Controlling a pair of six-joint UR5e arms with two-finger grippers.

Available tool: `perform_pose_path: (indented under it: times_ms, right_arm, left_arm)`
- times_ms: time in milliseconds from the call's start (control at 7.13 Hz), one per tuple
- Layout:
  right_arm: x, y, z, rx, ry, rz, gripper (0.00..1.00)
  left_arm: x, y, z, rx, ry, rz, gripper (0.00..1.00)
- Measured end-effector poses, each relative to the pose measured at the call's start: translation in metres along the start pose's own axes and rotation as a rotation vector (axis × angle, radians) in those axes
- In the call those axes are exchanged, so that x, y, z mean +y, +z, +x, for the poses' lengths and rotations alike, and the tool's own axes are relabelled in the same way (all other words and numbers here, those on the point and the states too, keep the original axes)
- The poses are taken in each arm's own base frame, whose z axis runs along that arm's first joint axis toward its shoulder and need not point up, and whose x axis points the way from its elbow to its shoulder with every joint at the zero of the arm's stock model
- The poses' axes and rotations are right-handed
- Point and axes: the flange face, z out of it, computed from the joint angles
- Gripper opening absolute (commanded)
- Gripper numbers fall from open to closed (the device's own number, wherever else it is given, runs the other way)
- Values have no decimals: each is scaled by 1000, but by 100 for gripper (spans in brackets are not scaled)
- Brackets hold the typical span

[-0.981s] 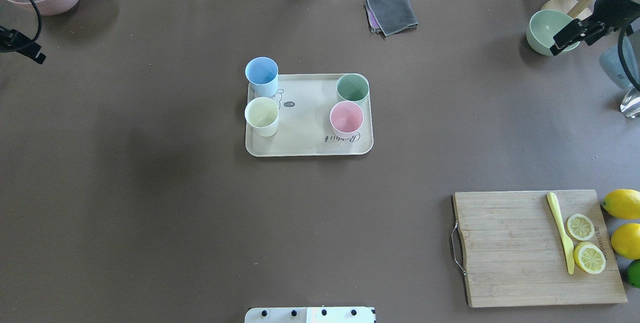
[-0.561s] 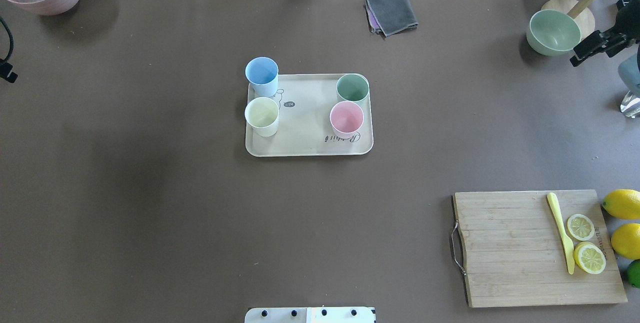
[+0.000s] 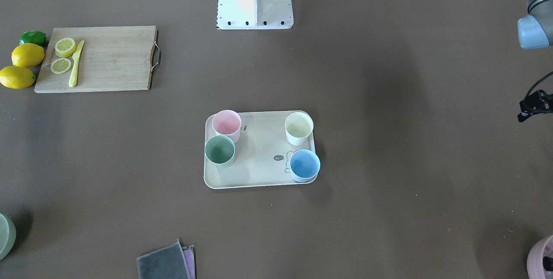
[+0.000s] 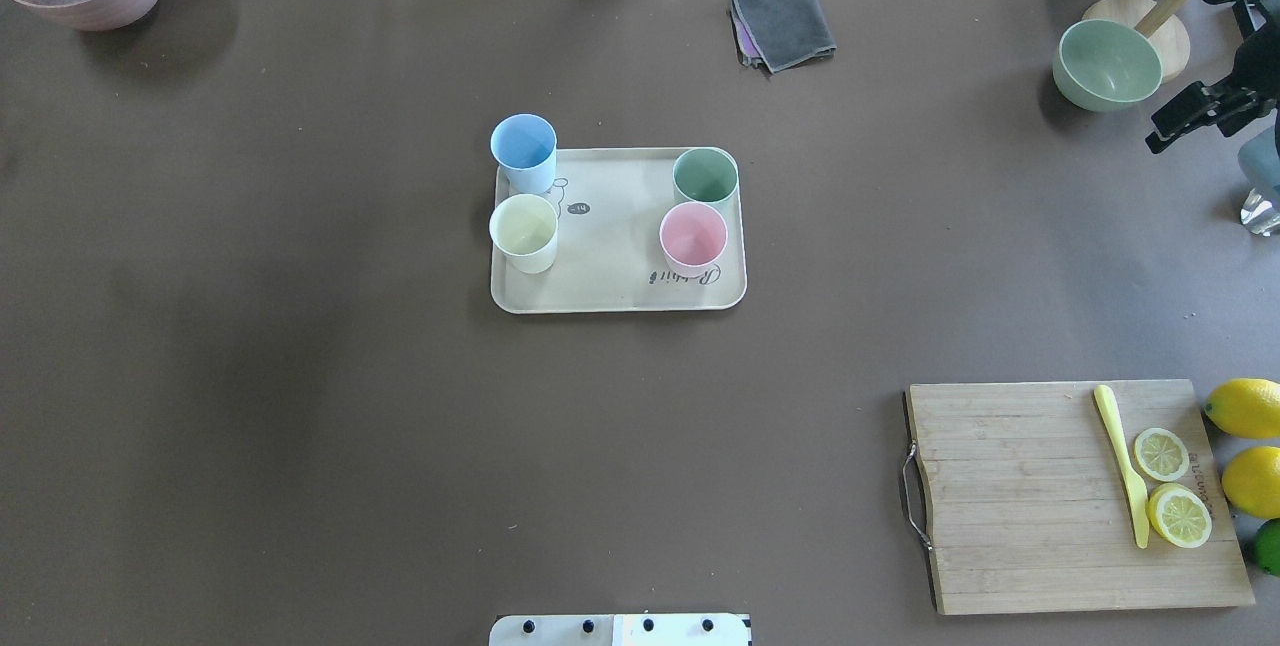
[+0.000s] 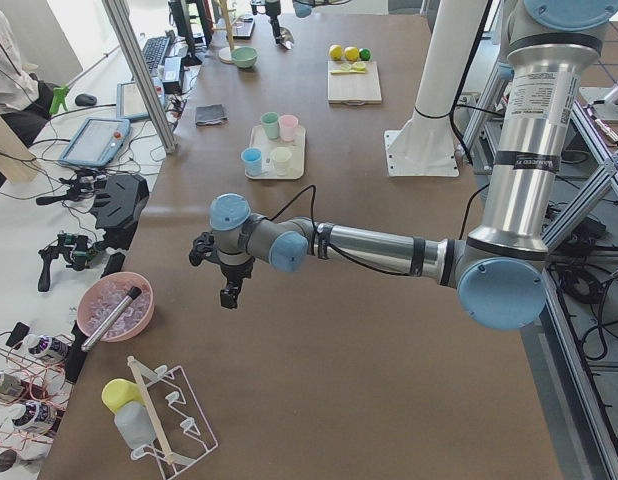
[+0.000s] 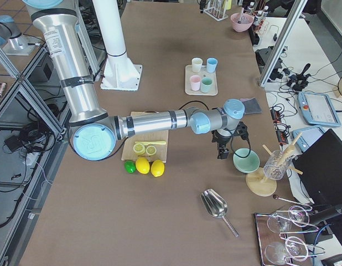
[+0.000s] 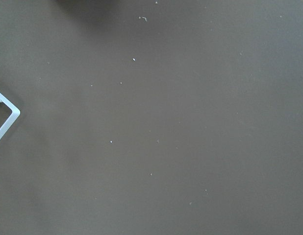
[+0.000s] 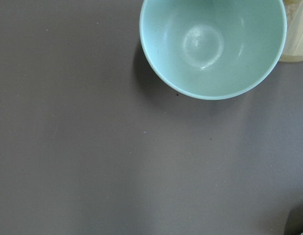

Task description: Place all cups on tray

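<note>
Moved: the right gripper (image 4: 1197, 113) has slid off the green bowl (image 4: 1106, 64) toward the right edge of the overhead view. The left gripper (image 5: 229, 284) has left that view's upper left corner altogether. Tray and cups have not shifted.
Tray: the tray (image 4: 612, 278) lies flat just above the middle of the overhead view.
Cups: all four stand upright on it. The blue cup (image 4: 523, 152) and the cream cup (image 4: 523, 232) are at its left end, the dark green cup (image 4: 705, 177) and the pink cup (image 4: 692, 236) at its right. This probably means each arm served its own side.
Grippers: nothing shows in either. The jaws of both are spread wide, though the wrist views show no fingers.
Reason: the arms look parked wide because the task appears finished.
</note>
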Motion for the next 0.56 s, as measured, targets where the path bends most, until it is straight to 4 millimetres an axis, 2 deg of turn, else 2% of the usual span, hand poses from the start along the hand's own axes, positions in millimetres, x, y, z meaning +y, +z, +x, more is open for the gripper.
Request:
perform_pose_path:
  times_ms: [561]
  right_arm:
    - [11,3,12,13,6,0,100]
  left_arm:
    - [9,-3,2,-7,12,4,98]
